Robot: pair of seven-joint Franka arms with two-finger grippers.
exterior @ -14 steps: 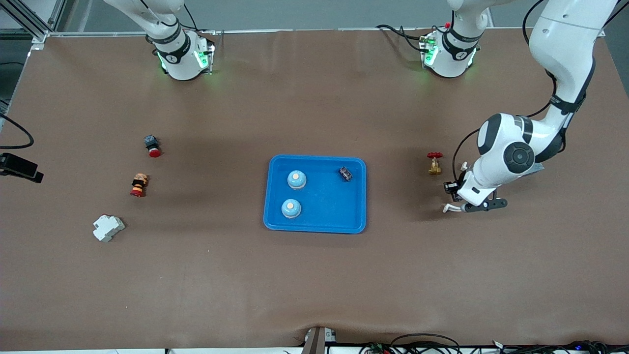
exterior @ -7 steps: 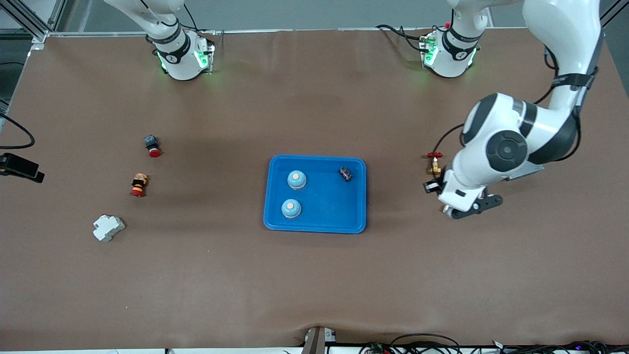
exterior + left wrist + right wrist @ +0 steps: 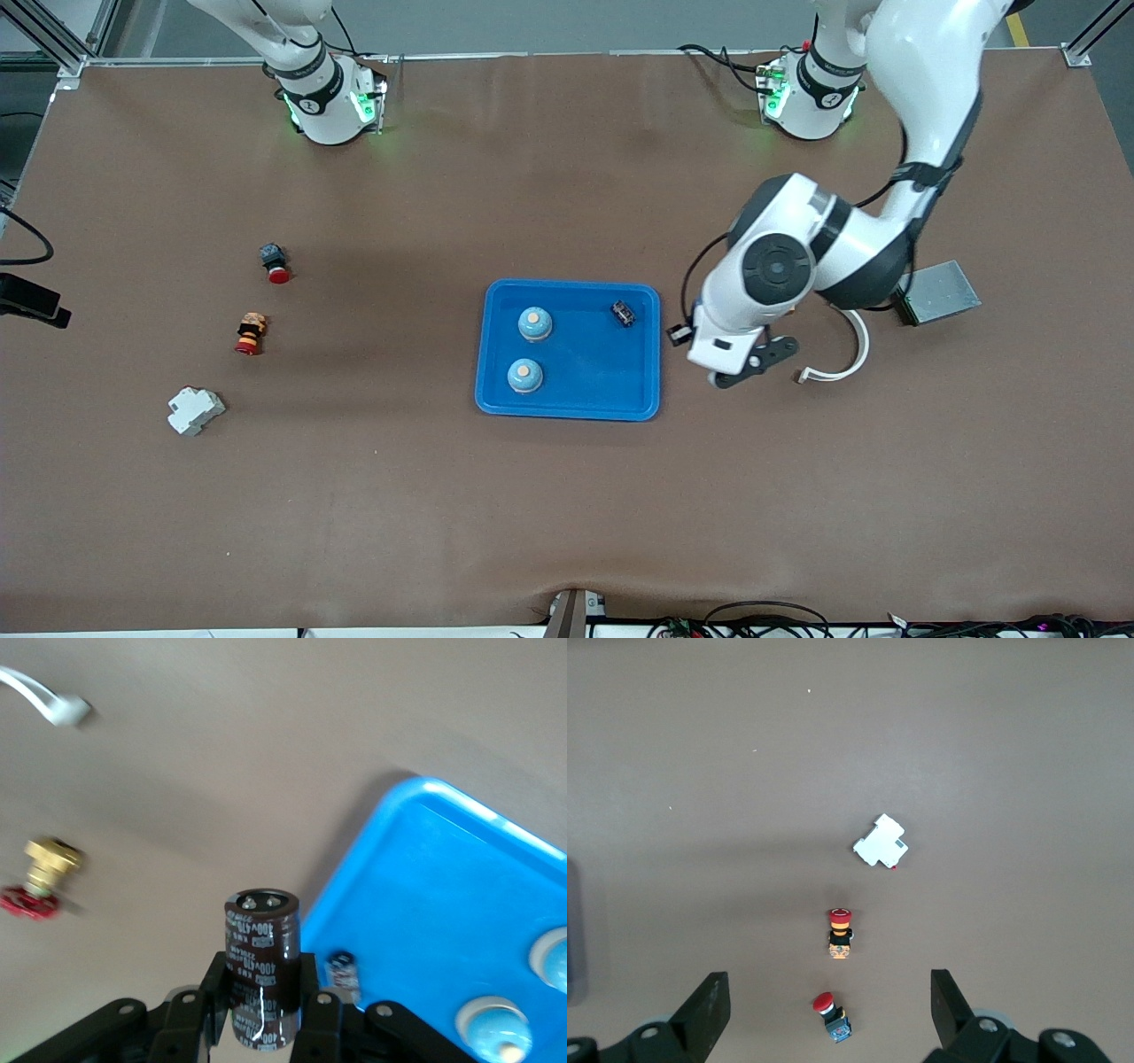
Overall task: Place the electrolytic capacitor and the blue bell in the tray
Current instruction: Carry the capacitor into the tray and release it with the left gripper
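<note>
My left gripper [image 3: 263, 992] is shut on a large dark brown electrolytic capacitor [image 3: 260, 943], held upright. In the front view this gripper [image 3: 682, 335] hangs over the table just beside the blue tray [image 3: 585, 409], at its rim toward the left arm's end. Inside the tray [image 3: 443, 877] stand two blue bells [image 3: 534, 324] [image 3: 524, 376] and a small dark capacitor [image 3: 624, 313]. My right gripper [image 3: 828, 1014] is open and high over the table at the right arm's end, partly in the front view at its left edge.
A white curved piece [image 3: 842, 359] and a grey metal plate [image 3: 939, 292] lie at the left arm's end. A brass valve with a red handle [image 3: 40, 877] sits nearby. Two red push buttons [image 3: 275, 262] [image 3: 251, 333] and a white block [image 3: 195, 410] lie at the right arm's end.
The left arm has swung from over the white curved piece toward the tray, carrying the capacitor. The grey plate and curved piece are now uncovered. The right arm has not moved.
</note>
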